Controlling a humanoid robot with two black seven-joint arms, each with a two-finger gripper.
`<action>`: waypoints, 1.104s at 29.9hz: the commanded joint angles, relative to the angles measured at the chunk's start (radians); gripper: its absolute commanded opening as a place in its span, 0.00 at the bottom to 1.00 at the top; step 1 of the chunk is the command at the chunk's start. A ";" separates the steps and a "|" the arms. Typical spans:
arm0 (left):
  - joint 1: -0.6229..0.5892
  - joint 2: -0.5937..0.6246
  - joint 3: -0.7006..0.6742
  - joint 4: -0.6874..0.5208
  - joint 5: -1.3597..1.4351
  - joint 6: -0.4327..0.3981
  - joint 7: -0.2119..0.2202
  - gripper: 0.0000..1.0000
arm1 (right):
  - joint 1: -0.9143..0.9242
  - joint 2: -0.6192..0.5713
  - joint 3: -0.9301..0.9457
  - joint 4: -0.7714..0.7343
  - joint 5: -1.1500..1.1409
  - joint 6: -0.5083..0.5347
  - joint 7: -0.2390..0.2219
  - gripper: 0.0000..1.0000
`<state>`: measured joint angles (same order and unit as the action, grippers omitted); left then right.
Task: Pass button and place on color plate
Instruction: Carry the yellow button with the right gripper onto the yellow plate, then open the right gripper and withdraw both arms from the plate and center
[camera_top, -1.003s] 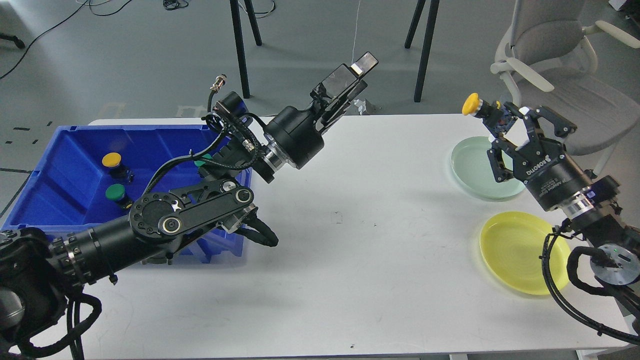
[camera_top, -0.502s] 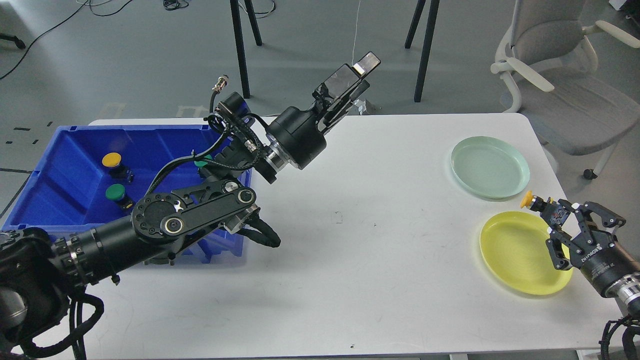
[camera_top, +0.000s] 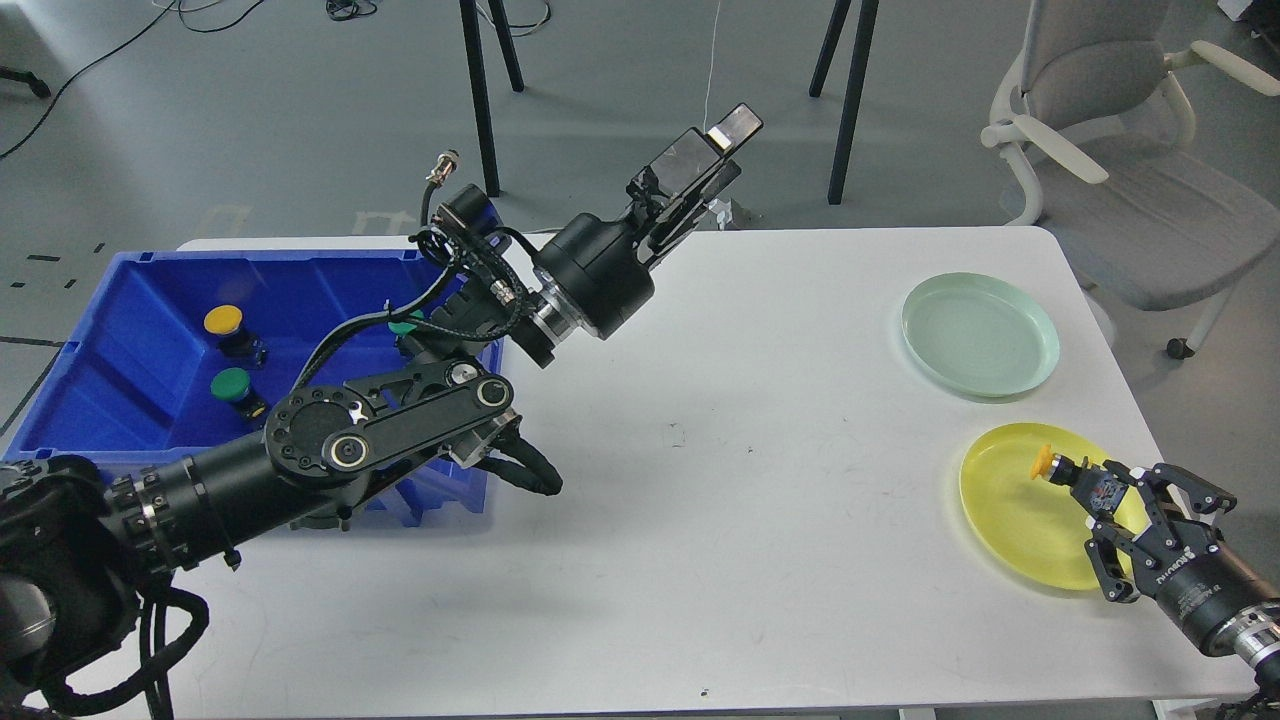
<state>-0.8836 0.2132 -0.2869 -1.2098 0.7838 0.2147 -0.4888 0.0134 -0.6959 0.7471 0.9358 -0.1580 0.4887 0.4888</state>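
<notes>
One yellow-capped button (camera_top: 1062, 468) | held in right gripper (camera_top: 1122, 507) | over yellow plate (camera_top: 1010, 505)

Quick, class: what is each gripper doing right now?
Left gripper: raised above the table, holding nothing, jaws cannot be told.
Right gripper: closed on the yellow button, over the yellow plate.

1. My right gripper (camera_top: 1118, 497) has dropped from high above the pale green plate (camera_top: 980, 335) to low over the yellow plate (camera_top: 1010, 510), near the table's right front corner.
2. The yellow button (camera_top: 1043, 462) it clamps has travelled along; its cap now sits over the yellow plate's inner area, where half a second ago it hung just beyond the far rim.
3. My left gripper (camera_top: 712, 155) has stayed in place.
</notes>
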 joint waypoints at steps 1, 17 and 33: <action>0.000 0.000 0.000 0.001 0.000 0.000 0.000 0.80 | 0.000 0.003 -0.003 -0.002 0.000 0.000 0.000 0.25; -0.001 0.000 0.000 -0.001 0.000 0.000 0.000 0.80 | 0.003 0.012 0.002 -0.003 0.003 0.000 0.000 0.60; 0.005 0.009 -0.011 -0.001 -0.003 0.000 0.000 0.81 | 0.037 0.015 0.106 0.072 0.015 0.000 0.000 0.94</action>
<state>-0.8828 0.2145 -0.2909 -1.2104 0.7837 0.2147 -0.4887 0.0285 -0.6856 0.8141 0.9769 -0.1440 0.4887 0.4887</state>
